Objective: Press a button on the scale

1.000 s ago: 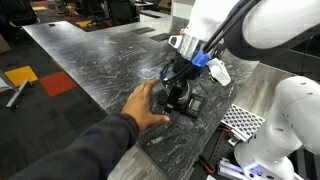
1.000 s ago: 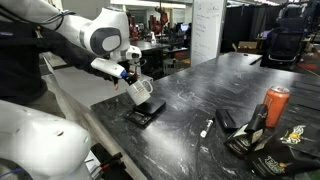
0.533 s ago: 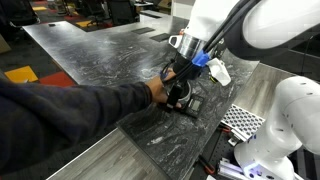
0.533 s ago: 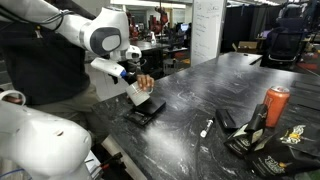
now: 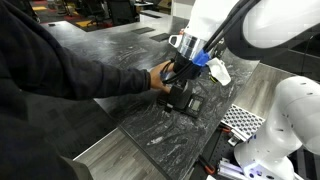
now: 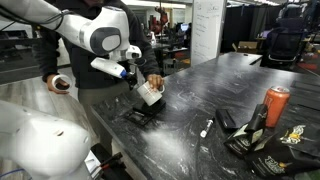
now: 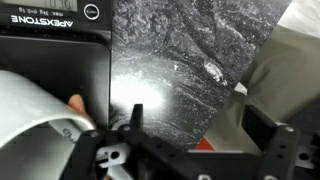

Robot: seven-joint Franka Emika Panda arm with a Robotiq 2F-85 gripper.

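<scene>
The scale (image 5: 187, 104) is a thin black slab on the dark marble table; it also shows in an exterior view (image 6: 138, 117) and at the top left of the wrist view (image 7: 55, 60), with white lettering. My gripper (image 5: 179, 88) hangs just above it, open and empty; it shows in the wrist view (image 7: 200, 125) too. A person's hand (image 5: 160, 76) holds a white cup (image 6: 150, 92), tilted, right beside my fingers. The cup fills the lower left of the wrist view (image 7: 30, 115). A round button can be made out.
The person (image 6: 90, 55) stands at the table's edge, arm stretched across it (image 5: 90, 75). An orange can (image 6: 274, 105), dark packets (image 6: 250, 138) and a small white object (image 6: 205, 127) lie further along the table. A white perforated object (image 5: 240, 120) sits nearby.
The person's hand has reached in beside my gripper, taken hold of the white cup that already hung tilted above the scale, and moved it a little. My gripper has hardly moved.
</scene>
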